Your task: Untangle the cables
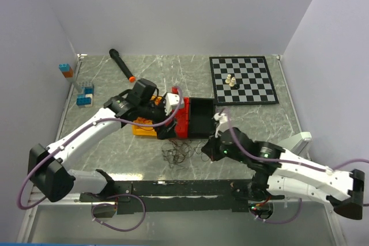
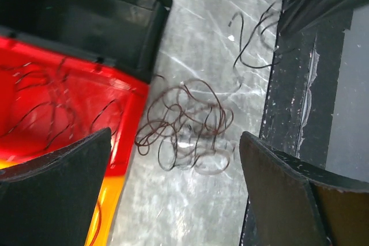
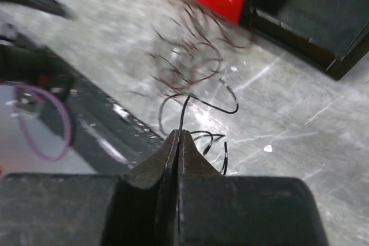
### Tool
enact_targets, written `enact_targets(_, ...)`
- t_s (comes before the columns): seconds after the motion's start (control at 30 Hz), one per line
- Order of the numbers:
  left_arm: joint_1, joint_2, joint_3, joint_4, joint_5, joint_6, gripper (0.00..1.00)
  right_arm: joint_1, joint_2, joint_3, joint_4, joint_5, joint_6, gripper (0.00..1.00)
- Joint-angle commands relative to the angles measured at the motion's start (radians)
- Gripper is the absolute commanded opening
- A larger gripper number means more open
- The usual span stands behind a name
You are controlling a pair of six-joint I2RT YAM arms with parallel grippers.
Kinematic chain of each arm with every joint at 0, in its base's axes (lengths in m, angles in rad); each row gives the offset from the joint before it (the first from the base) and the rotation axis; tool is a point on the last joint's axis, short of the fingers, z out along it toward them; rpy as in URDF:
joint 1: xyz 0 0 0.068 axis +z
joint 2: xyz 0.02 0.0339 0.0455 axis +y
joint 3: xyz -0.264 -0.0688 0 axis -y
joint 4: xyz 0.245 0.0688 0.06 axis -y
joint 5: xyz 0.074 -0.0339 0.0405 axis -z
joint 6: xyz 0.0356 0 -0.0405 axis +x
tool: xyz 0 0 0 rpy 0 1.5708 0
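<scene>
Several dark cables (image 2: 184, 128) lie tangled on the grey desk (image 2: 196, 38) just beside the red bin (image 2: 63, 102). The right jaws are clamped on one black cable (image 3: 183, 113); the left jaws hang wide apart above the tangle.

On the bench (image 1: 173, 67) there is one chessboard (image 1: 242, 79) at two o'clock, carrying what looks like three pale chess pieces (image 1: 231, 81). One black stick (image 1: 120, 63) lies at eleven and two block stacks (image 1: 66, 70) stand at ten. At the centre are one orange tray (image 1: 143, 128), one red tray (image 1: 182, 120) and one black tray (image 1: 200, 116). There is also one brown cable tangle (image 2: 184, 128), its strands too fine to count, and one separate black cable (image 3: 182, 113).
</scene>
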State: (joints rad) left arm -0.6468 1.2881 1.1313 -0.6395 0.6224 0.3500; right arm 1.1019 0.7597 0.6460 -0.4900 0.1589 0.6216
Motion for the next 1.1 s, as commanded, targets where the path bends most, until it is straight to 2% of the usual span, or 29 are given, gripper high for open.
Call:
enact_targets(0.0,-0.048,0.036,-0.024,0.090,0.000,-0.008,0.96,0.007,-0.114,0.136,-0.081,-0.008,-0.063,0.00)
enact_targets(0.2,-0.089,0.068,-0.018,0.152,0.014,-0.054,0.95,0.009,-0.111,0.302,-0.088,-0.122,-0.135,0.00)
enact_targets(0.3,-0.091,0.080,0.024,0.159,0.043,-0.095,0.99,0.009,-0.085,0.360,-0.075,-0.176,-0.152,0.00)
enact_targets(0.5,-0.079,0.066,0.067,0.136,0.118,-0.163,0.97,0.009,-0.030,0.431,-0.056,-0.199,-0.186,0.00)
enact_targets(0.77,0.021,0.013,0.021,0.147,0.263,-0.236,0.97,0.009,0.079,0.567,-0.027,-0.194,-0.259,0.00)
enact_targets(0.93,0.142,-0.007,0.039,0.193,0.434,-0.325,0.97,0.009,0.176,0.682,-0.007,-0.217,-0.312,0.00)
enact_targets(1.07,0.154,-0.013,0.019,0.215,0.474,-0.341,0.97,0.009,0.248,0.747,0.036,-0.263,-0.329,0.00)
